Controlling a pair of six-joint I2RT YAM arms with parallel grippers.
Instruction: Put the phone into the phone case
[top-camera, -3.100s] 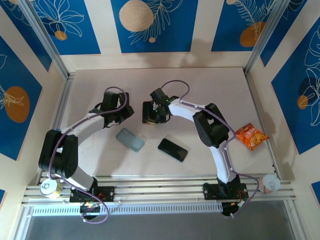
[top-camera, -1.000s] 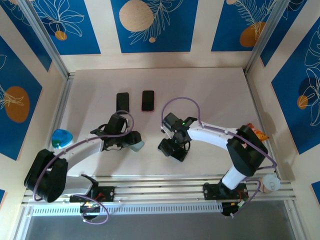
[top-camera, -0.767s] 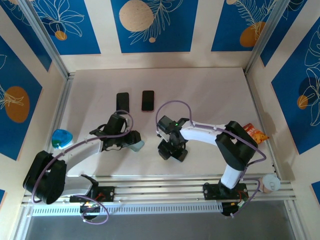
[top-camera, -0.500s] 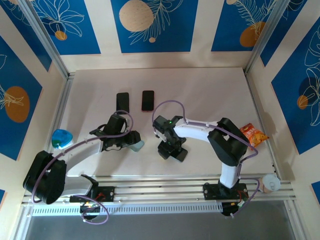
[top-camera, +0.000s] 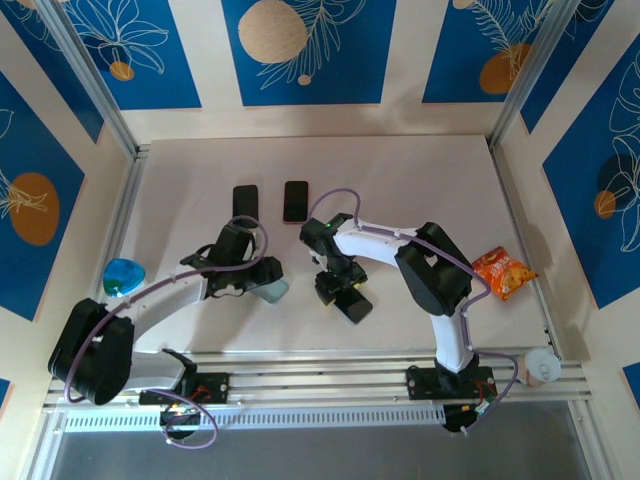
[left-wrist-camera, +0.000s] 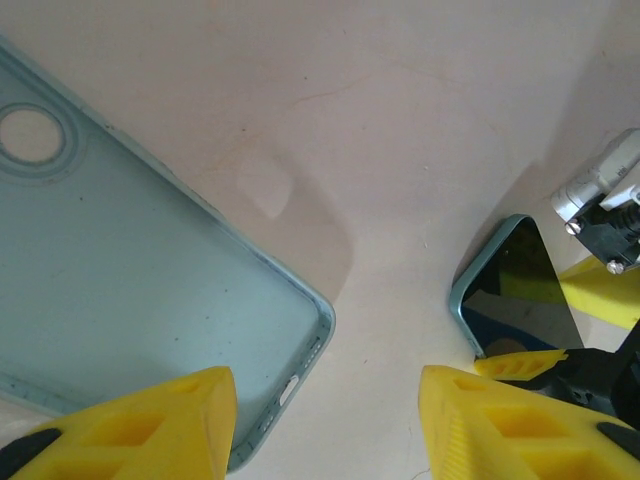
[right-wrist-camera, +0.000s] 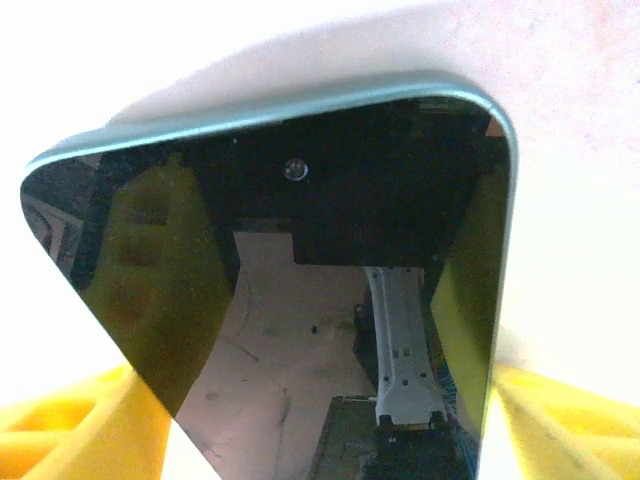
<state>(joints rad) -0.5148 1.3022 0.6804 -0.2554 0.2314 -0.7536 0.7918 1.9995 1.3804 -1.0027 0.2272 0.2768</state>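
Phone lay glossy dark face up on the desk, near the front edge and just right of the phone case, the two apart. The right tool stood over it with a yellow finger along each long side; whether they pinched it could not be told. The left tool hung over the case's corner, half spread with bare desk between its tips, holding nothing. The teal case lay flat. Farther back, a black handset and a second handset lay side by side.
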